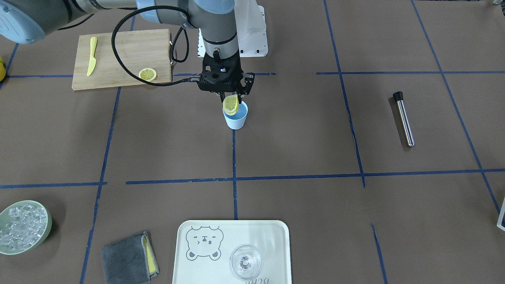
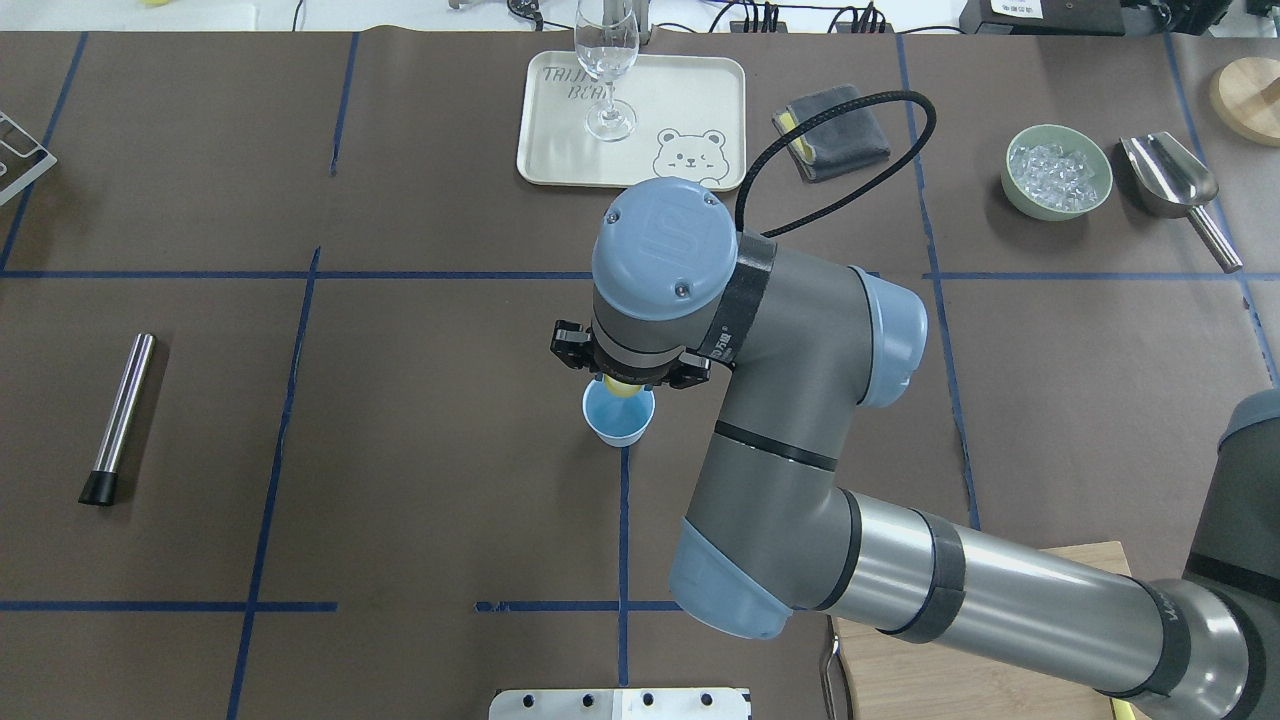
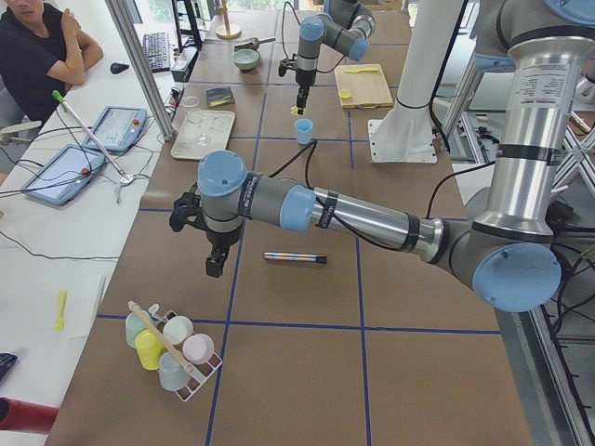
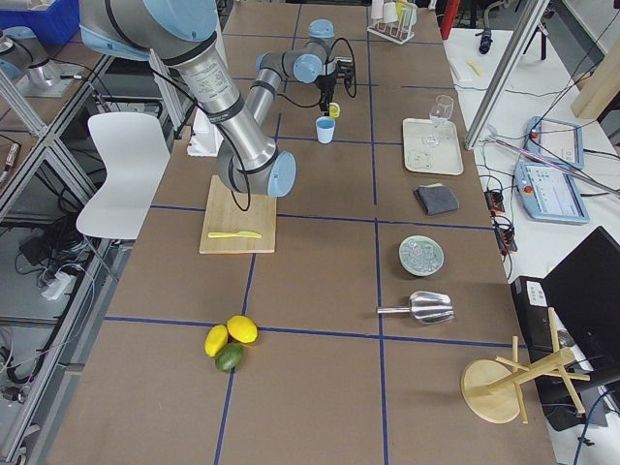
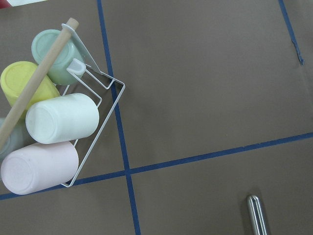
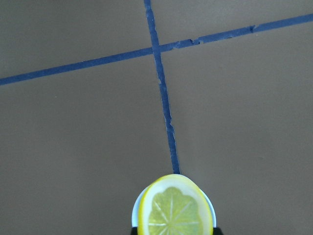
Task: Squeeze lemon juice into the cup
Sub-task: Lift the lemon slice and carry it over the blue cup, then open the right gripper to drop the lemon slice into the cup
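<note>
My right gripper [image 1: 232, 96] is shut on a lemon slice [image 1: 230, 104] and holds it upright just above the mouth of the light blue cup [image 1: 236, 116]. In the right wrist view the slice [image 6: 173, 208] hides most of the cup, whose rim [image 6: 135, 213] peeks out beside it. The overhead view shows the cup [image 2: 612, 422] under the wrist, with the slice [image 2: 622, 391] at its far rim. A second lemon slice [image 1: 147, 74] lies on the cutting board [image 1: 122, 47]. My left gripper [image 3: 214, 268] hangs far from the cup; I cannot tell if it is open.
A yellow knife [image 1: 91, 56] lies on the board. A steel tube [image 1: 404, 118] lies to the side. A tray [image 1: 189, 256] with a clear glass [image 1: 245, 261], a grey cloth [image 1: 128, 260] and a bowl of ice [image 1: 21, 227] are at the operators' edge. A rack of cups [image 5: 49, 112] is below the left wrist.
</note>
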`<action>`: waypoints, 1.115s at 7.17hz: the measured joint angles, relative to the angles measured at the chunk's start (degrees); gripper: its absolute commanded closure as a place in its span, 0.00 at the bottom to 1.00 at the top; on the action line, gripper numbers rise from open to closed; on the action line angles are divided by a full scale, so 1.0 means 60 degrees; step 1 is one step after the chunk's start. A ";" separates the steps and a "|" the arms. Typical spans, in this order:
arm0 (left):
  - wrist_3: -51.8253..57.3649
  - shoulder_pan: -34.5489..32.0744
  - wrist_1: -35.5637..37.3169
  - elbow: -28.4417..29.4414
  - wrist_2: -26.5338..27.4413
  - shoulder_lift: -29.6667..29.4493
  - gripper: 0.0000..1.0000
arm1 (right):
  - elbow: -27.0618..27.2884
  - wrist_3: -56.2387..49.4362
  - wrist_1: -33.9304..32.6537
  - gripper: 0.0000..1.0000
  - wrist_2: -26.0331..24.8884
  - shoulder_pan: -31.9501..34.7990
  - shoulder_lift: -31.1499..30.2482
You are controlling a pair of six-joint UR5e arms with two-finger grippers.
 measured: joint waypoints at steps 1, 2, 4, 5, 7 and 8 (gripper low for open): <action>0.0000 -0.0002 -0.0011 0.0004 0.0000 0.0006 0.00 | -0.0088 0.0051 -0.0008 0.46 -0.0006 -0.0115 0.0008; -0.0001 0.0001 -0.0015 0.0016 0.0000 0.0007 0.00 | -0.0155 0.0078 -0.0024 0.43 -0.0016 -0.0236 0.0009; 0.0000 0.0007 -0.0019 0.0029 -0.0001 0.0003 0.00 | -0.0263 0.0090 -0.0027 0.30 -0.0027 -0.0340 0.0038; -0.0001 0.0007 -0.0014 0.0029 -0.0001 0.0006 0.00 | -0.0275 0.0090 -0.0031 0.16 -0.0026 -0.0349 0.0039; 0.0000 0.0007 -0.0010 0.0030 0.0000 0.0010 0.00 | -0.0278 0.0089 -0.0034 0.00 -0.0029 -0.0347 0.0038; -0.0001 0.0007 -0.0009 0.0026 -0.0001 0.0008 0.00 | -0.0274 0.0085 -0.0035 0.00 -0.0032 -0.0340 0.0027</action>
